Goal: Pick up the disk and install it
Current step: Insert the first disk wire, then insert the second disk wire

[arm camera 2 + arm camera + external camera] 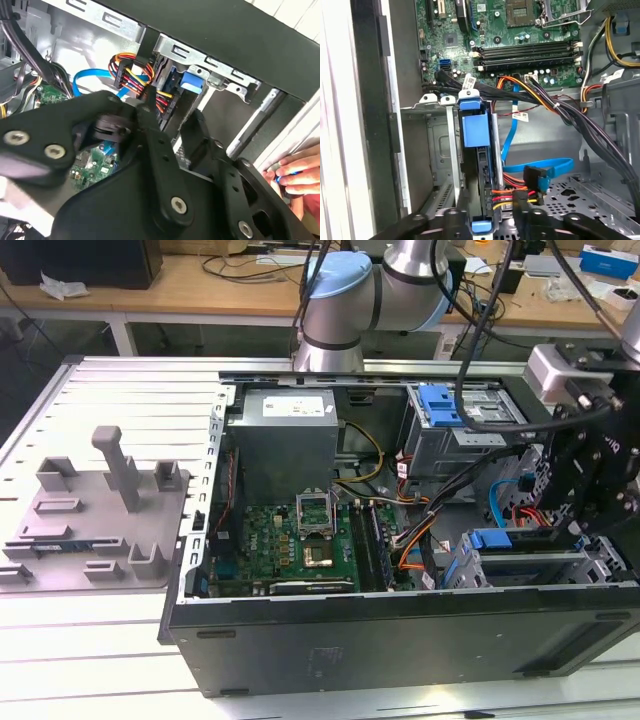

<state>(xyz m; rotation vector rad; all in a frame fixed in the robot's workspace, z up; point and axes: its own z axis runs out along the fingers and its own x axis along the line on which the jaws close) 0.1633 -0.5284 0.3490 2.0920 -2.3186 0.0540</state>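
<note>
— What is biggest on the bench?
— An open black computer case (400, 640) lying on its side, with the grey robot arm (350, 300) behind it. On the exterior view's left sits a grey moulded tray (100, 530).
— Any writing?
— The power supply (285, 440) carries a pale label and the green motherboard (290, 540) has small stickers, but none of the print can be made out.
— Where is the disk?
— The disk (480, 165) stands on edge in the drive cage (530, 565) at the exterior view's right end of the case, its blue carrier tab facing the motherboard.
— And the gripper?
— The gripper (490, 220) hangs over that cage. Its black fingers (155, 140) are spread, one on each side of the disk; whether they touch it cannot be told.
— What does one camera add?
— The first wrist view shows a blue cable (540, 165) looping just beside the disk. The second wrist view shows a person's hand (295, 175) at the outer edge of the case, pinching something small and blue
</note>
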